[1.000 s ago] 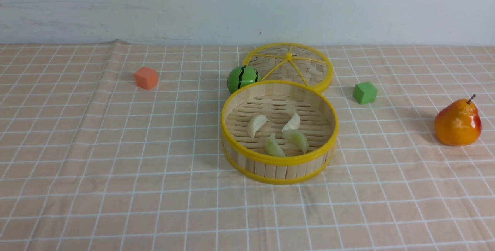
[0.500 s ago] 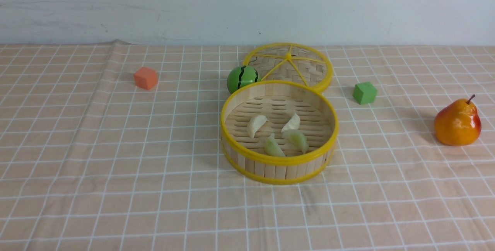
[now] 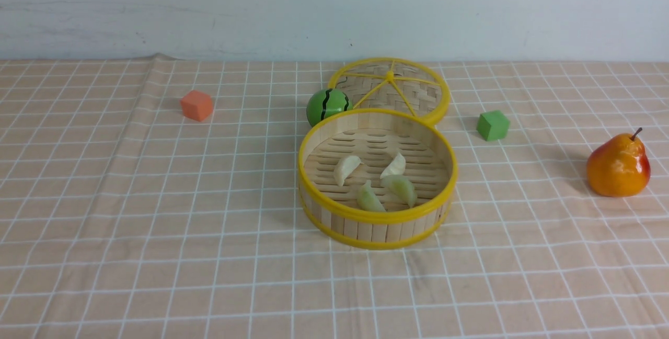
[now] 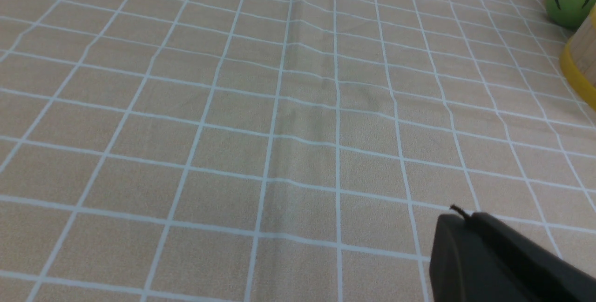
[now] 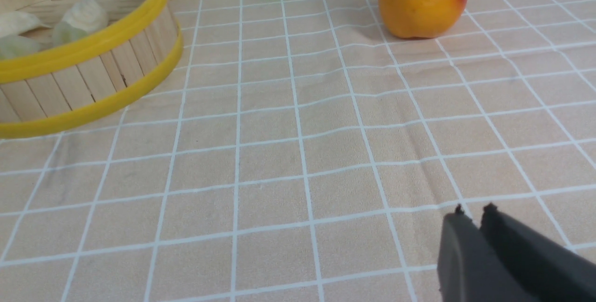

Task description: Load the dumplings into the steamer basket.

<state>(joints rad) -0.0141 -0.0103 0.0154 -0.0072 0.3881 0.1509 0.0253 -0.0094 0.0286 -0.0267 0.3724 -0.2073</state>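
"What's the biggest thing out there?"

"The steamer basket (image 3: 378, 217), upright on the tablecloth (image 3: 172, 234). Behind it lies the woven lid (image 3: 418, 88); I can't tell whether they touch."

"And the grippers?"

"Both are well back from the basket. The left gripper (image 4: 458, 213) has its tips together, with nothing held. The right gripper (image 5: 475, 213) is parted just a crack, and I see nothing in it."

"Other things?"

"A pear (image 3: 618, 165) well off to the right, a green striped ball (image 3: 328, 106) close behind the basket, then an orange cube (image 3: 197, 105) and a green cube (image 3: 493, 125), each on its own side. None needs handling."

"The dumplings?"

"All four are on the basket floor: two white dumplings (image 3: 346, 170) (image 3: 394, 166) and two green dumplings (image 3: 370, 197) (image 3: 401, 189). The right-hand white and green ones look to be touching."

"So what's the step in hand?"

"Finishing, I'd judge. Rest both arms clear of the rim, keep the fingers empty, and don't tidy the dumplings; a needless reach could knock the basket. The lid can stay put, since nobody asked for covering."
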